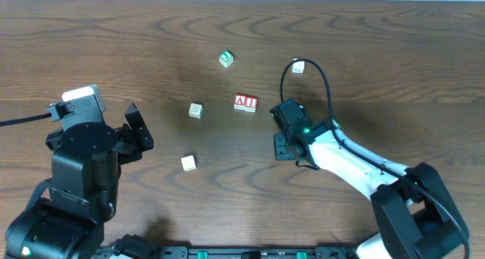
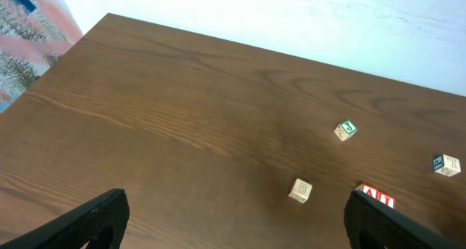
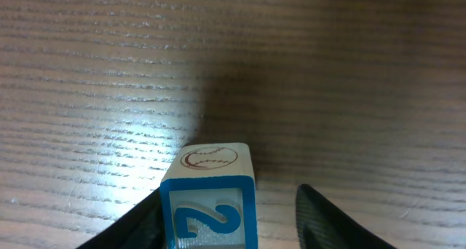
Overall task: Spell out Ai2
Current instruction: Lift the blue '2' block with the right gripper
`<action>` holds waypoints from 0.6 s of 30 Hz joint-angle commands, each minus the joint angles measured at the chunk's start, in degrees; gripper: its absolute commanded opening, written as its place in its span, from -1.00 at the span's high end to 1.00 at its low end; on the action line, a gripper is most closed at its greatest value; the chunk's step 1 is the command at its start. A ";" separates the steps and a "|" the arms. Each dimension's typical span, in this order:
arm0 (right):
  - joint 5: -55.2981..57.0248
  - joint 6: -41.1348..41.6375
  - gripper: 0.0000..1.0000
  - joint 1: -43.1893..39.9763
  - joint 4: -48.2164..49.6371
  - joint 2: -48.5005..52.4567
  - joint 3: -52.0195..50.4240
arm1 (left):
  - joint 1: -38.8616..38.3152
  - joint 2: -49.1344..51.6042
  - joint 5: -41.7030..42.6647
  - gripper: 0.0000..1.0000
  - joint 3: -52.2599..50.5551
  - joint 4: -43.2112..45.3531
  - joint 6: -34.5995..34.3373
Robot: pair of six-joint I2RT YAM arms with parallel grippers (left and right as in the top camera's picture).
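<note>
Placement of the last character looks like the step in hand. AI pair (image 1: 245,102) sits mid-table, 2 blocks touching side by side, red letters up. 2 block (image 3: 210,205) is between the fingers of the right gripper (image 3: 229,196), blue numeral facing the wrist camera, baseball drawing on its top face. Jaws look spread: the block is against 1 finger and bare wood shows between it and the other, so not pinched as far as I can tell. Cannot tell if it rests on the wood or is lifted. Overhead hides it under the gripper, which is near the pair, just off the I end and a bit toward the robot.

Judgement: next move needs the 2 brought flush against the I, in line with the pair and readable, without nudging the 2 placed blocks.

Left gripper (image 2: 237,198) hangs empty, fingers wide apart, well off to the left. Green block (image 1: 226,58) and 3 pale spare blocks (image 1: 195,110) lie scattered, not needed.

Table (image 1: 394,39) is dark brown wood grain with some glare in the right wrist view. Past its far edge: a pale plain surface and a pink-and-blue patterned patch, cannot tell what.
</note>
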 commanded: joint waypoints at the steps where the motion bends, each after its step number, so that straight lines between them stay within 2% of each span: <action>1: 2.34 -0.31 -0.17 -0.13 0.20 0.26 -0.22 | 0.02 0.04 -1.03 -0.91 0.44 -0.17 0.81; 3: 3.32 1.79 -0.24 0.15 -0.70 -0.22 0.31 | 0.02 0.04 -1.03 -0.91 0.44 -0.17 0.81; 7: 6.45 7.58 -0.21 1.75 -4.50 -2.56 2.25 | 0.02 0.04 -1.03 -0.91 0.44 -0.17 0.81; 13: 2.73 20.20 -0.28 3.65 -7.63 -7.65 4.26 | 0.02 0.04 -1.03 -0.91 0.44 -0.17 0.81; 15: 1.53 27.96 -0.33 3.78 -8.26 -9.22 4.26 | 0.02 0.04 -1.03 -0.91 0.44 -0.17 0.81; 18: 4.61 45.29 -0.29 3.50 -13.92 -10.03 4.26 | 0.02 0.04 -1.03 -0.91 0.44 -0.17 0.81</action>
